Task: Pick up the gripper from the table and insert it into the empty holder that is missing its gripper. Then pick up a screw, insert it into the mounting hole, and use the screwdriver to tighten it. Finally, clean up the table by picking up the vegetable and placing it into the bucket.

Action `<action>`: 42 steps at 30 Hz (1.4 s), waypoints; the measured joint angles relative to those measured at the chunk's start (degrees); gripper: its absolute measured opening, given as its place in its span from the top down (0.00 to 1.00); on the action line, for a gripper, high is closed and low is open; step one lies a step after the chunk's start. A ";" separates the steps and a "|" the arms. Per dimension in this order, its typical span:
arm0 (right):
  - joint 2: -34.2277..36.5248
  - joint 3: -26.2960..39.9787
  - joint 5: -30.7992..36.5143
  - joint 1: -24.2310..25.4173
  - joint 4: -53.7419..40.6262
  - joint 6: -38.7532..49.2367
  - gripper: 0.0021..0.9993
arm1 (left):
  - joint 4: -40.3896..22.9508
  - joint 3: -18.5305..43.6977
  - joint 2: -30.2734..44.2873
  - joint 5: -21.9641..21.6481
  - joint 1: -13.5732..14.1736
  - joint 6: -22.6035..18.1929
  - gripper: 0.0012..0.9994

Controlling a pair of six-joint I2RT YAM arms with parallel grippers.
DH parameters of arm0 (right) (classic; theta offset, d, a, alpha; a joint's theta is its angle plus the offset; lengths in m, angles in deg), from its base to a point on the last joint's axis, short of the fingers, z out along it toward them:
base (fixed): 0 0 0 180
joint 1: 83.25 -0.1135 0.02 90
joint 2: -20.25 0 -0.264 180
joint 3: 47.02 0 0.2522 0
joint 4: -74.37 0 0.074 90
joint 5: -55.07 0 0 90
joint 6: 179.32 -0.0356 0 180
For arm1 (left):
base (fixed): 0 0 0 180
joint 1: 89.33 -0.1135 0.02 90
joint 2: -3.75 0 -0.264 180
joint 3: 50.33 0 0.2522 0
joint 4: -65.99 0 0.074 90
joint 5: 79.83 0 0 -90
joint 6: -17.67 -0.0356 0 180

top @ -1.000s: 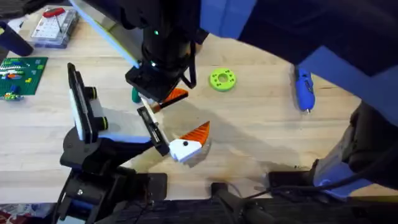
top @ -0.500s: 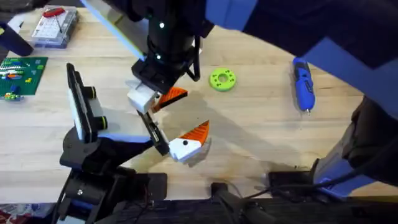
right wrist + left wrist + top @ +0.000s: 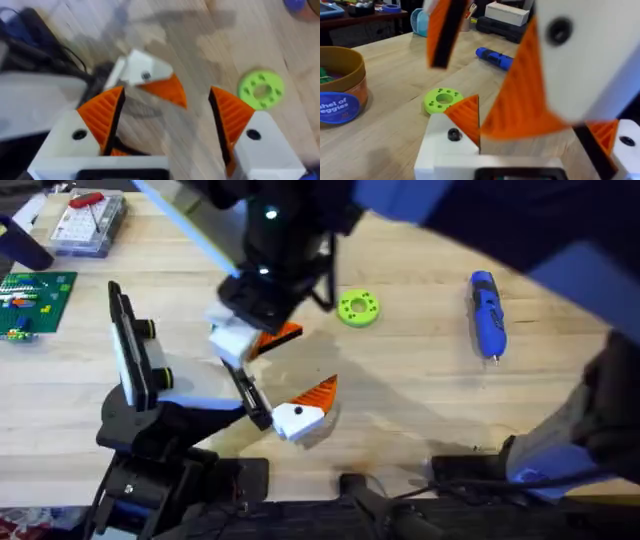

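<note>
1. I am seeing the screwdriver (image 3: 487, 315) lying flat on the table (image 3: 420, 410), far out on the right side and well apart from both grippers.
2. The bucket (image 3: 342, 95) is standing upright in the left wrist view, with the lime-green ring (image 3: 358, 308) lying between it and the screwdriver.
3. The right gripper (image 3: 255, 340) is reaching across to the left of the ring. Its white fingers (image 3: 250, 135) with orange pads are standing wide apart and gripping nothing.
4. The left gripper (image 3: 297, 416) is held well above the table, nearer the bases than the right one. It is wide open.
5. A green circuit board (image 3: 35, 300) and a clear parts case (image 3: 85, 225) are resting at the far left.
</note>
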 joint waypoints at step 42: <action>-27.94 -29.70 -3.29 4.99 10.05 2.17 0.00 | 0.00 0.00 -0.01 0.17 0.00 -0.02 0.01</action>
